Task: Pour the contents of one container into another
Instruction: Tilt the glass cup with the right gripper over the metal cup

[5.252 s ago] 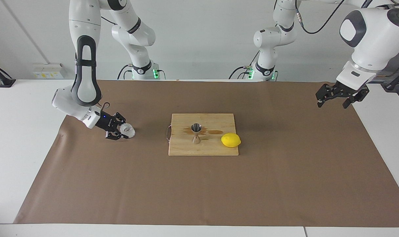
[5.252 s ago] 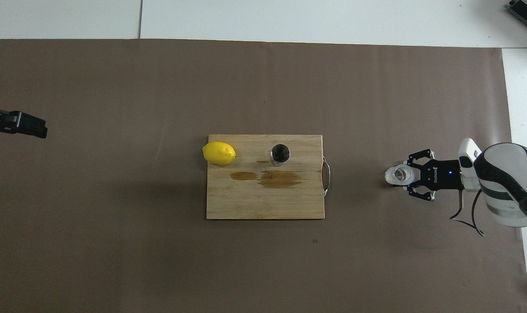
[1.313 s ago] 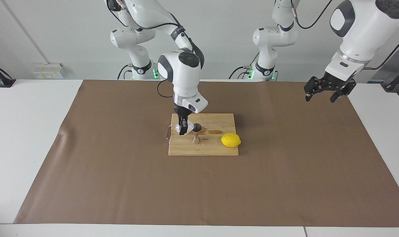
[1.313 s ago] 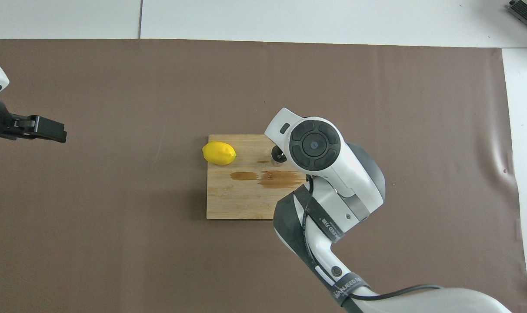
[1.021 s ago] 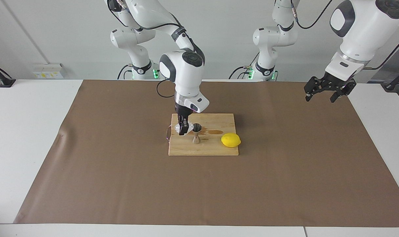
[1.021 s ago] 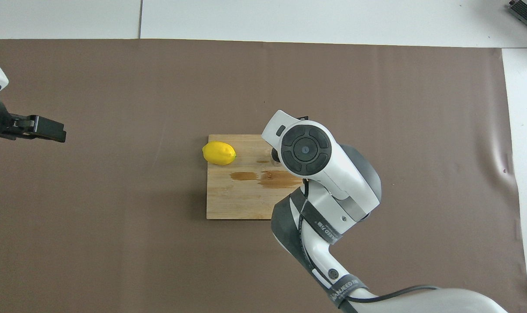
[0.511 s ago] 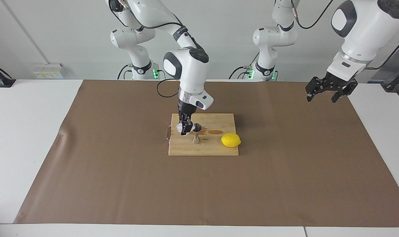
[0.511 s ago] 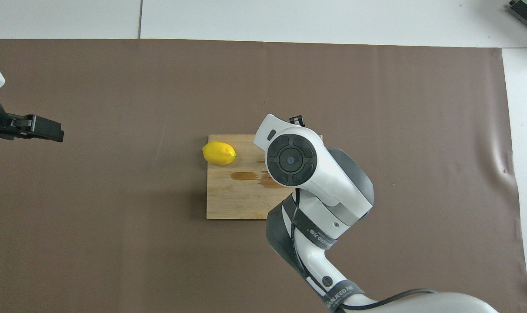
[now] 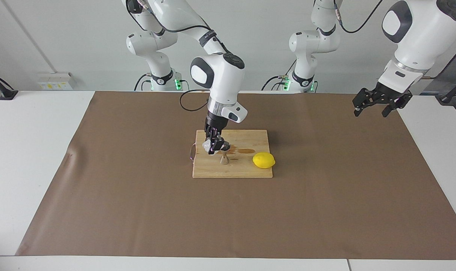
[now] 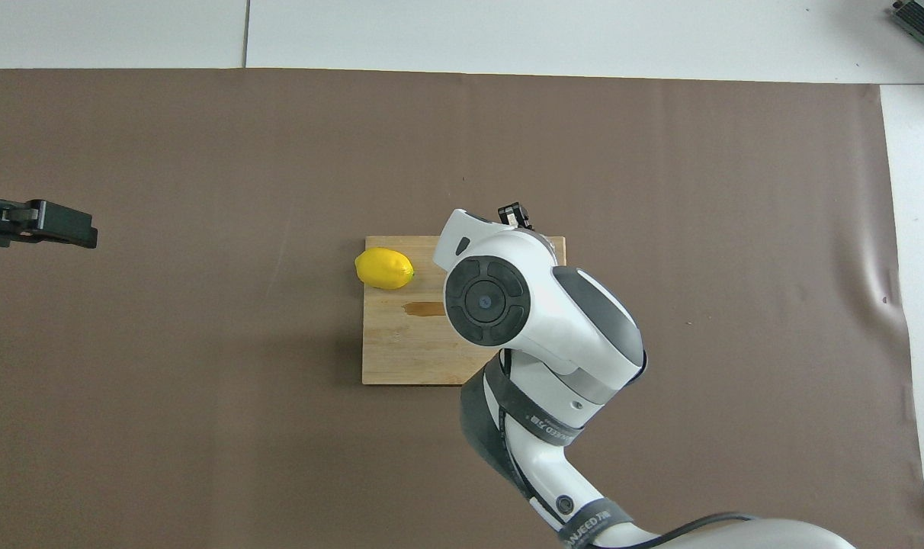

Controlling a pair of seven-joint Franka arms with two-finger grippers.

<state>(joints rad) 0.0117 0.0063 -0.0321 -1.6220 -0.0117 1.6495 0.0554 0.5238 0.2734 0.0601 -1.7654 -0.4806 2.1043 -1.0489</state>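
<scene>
Brown paper-covered table [image 9: 137, 210], wooden cutting board [image 9: 247, 169] mid-table.
Right gripper [image 9: 213, 145] clamped on the frosty cup [image 9: 206, 145], tilted over the steel jigger [image 9: 224, 159], which stands upright on the board. Lemon [image 9: 263, 160] on the board toward the left arm's end. Left gripper [image 9: 376, 102] waits in the air over its table end, fingers apart.

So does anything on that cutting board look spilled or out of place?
Yes: brown wet-looking stains mark the board beside the jigger, like spilled liquid. The lemon overhangs the board's edge. The right pincer holds the cup, tilted, at the jigger's mouth.
</scene>
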